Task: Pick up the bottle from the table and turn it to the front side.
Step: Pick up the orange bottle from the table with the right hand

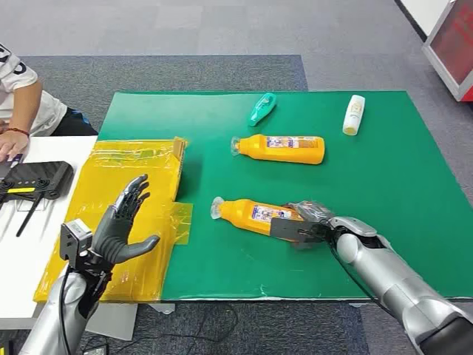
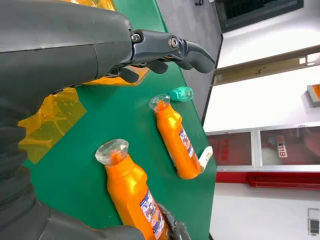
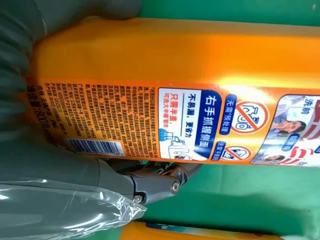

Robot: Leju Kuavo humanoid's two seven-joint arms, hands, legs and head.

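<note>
Right hand [image 1: 305,224]: lies at the base end of the near orange bottle [image 1: 253,214], dark fingers [image 3: 158,182] against the labelled side and thumb across the body; whether it truly grips or merely touches cannot be told. Near orange bottle: lying on its side on the green mat [image 1: 390,185], clear cap pointing toward the robot's left, base in the right hand. Its label, seen close in the right wrist view, is the back panel: dense small Chinese print, a barcode, a blue box reading 右手抓握侧面, and round red prohibition symbols. Left hand [image 1: 123,220]: raised above the yellow plastic sheet [image 1: 128,185], fingers spread, holding nothing. Second orange bottle [image 1: 278,149]: same type, also on its side, farther back on the mat and well apart from the first, cap likewise to the left. Teal bottle [image 1: 261,108]: small, lying near the mat's far edge. White bottle [image 1: 353,115]: small, yellowish cap, toward the far right of the mat. Surface: green mat beside a white table [image 1: 22,251] bearing a black device [image 1: 33,180]. A person's arm [image 1: 19,111] rests at the far left. Floor: grey carpet [image 1: 223,29].
</note>
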